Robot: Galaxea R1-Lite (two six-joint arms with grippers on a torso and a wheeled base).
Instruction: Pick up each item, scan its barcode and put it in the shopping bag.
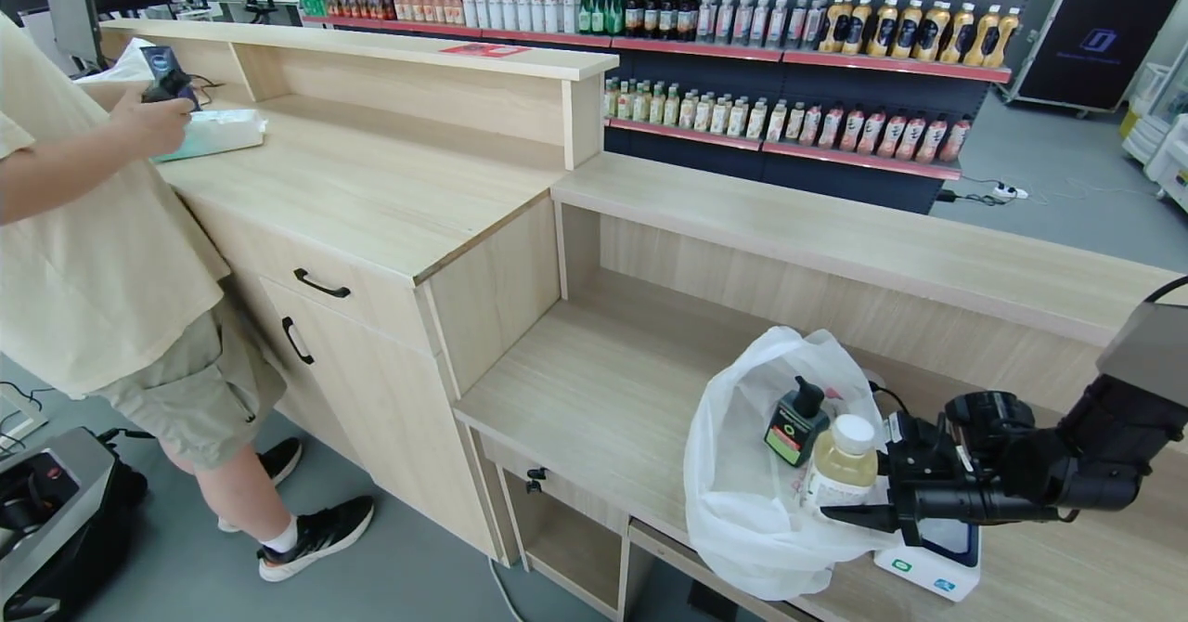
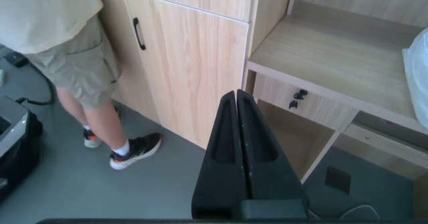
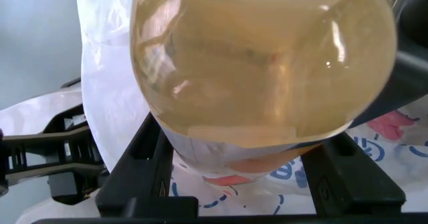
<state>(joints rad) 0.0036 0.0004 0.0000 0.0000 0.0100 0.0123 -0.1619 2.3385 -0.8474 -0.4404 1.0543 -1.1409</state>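
One left gripper (image 2: 236,93), fingers pressed together, hangs spare above floor (image 2: 134,190). White bag (image 1: 733,473) holds pump bottle (image 1: 796,427); at its 4 o'clock right gripper (image 1: 858,506) pinches drink bottle (image 1: 840,464) at bag mouth, likely for release; scanner (image 1: 928,566) at 5 o'clock.

Black right arm (image 1: 1095,460) — grey upper housing (image 1: 1146,343), black cable (image 1: 1168,290)

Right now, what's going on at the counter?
The right gripper is shut on a pale-yellow drink bottle, holding it upright at the mouth of the white shopping bag on the lower counter. A dark green pump bottle already sits in the bag. The left gripper hangs shut beside the counter, holding nothing.
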